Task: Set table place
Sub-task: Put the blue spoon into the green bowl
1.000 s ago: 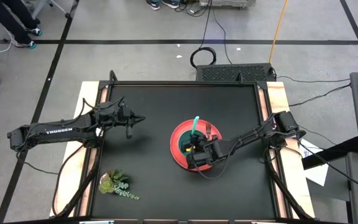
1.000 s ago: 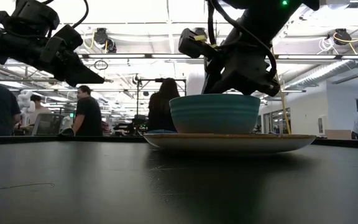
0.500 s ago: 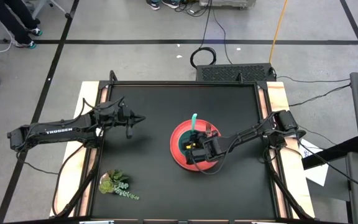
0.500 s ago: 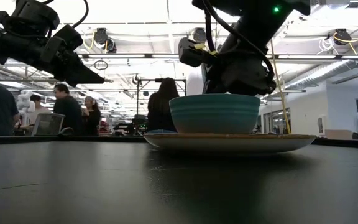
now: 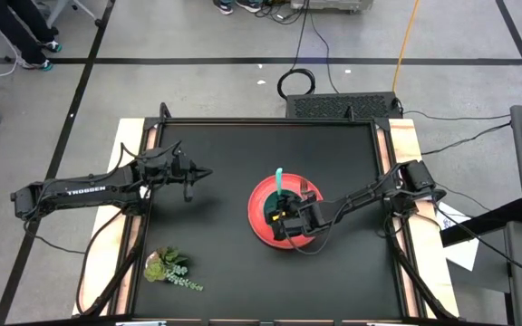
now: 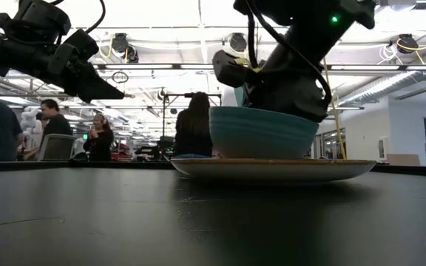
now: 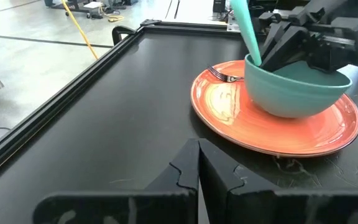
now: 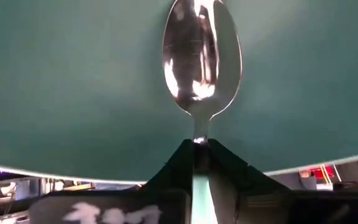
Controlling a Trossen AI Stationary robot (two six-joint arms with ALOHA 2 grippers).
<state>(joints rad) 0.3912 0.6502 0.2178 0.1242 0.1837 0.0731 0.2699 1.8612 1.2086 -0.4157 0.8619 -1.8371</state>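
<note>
The round red plate [image 5: 259, 210] lies flat on the black table [image 5: 216, 235], right of its middle. On it the teal-green bowl [image 6: 261, 133] sits tilted, its left side raised in the low view. The fork [image 7: 224, 76] lies on the plate's far part, beside the bowl. My right gripper [image 5: 285, 217] reaches into the bowl from the right and is shut on the teal-handled spoon [image 8: 199, 56]. My left gripper [image 5: 205, 172] hovers shut above the table's left part, with its shut fingers [image 7: 199, 163] aimed toward the plate. My right gripper pinches the spoon between its two fingers at the neck [image 8: 196, 142], where the metal meets the teal handle. It comes slanting down from the table's right. The spoon's metal end lies against the bowl's inner wall. The handle [image 7: 244, 28] sticks up out of the bowl.
A leafy green sprig [image 5: 170, 269] lies near the table's near-left corner. Pale wooden strips [image 5: 404, 145] run along the left and right sides. Bare black top lies between the left gripper and the plate. People stand in the room beyond the table.
My right gripper has moved a little toward the table's left and far edge, into the bowl, carrying the spoon along. The spoon's handle has shifted left. The bowl, level on the plate a second ago, now sits tilted.
</note>
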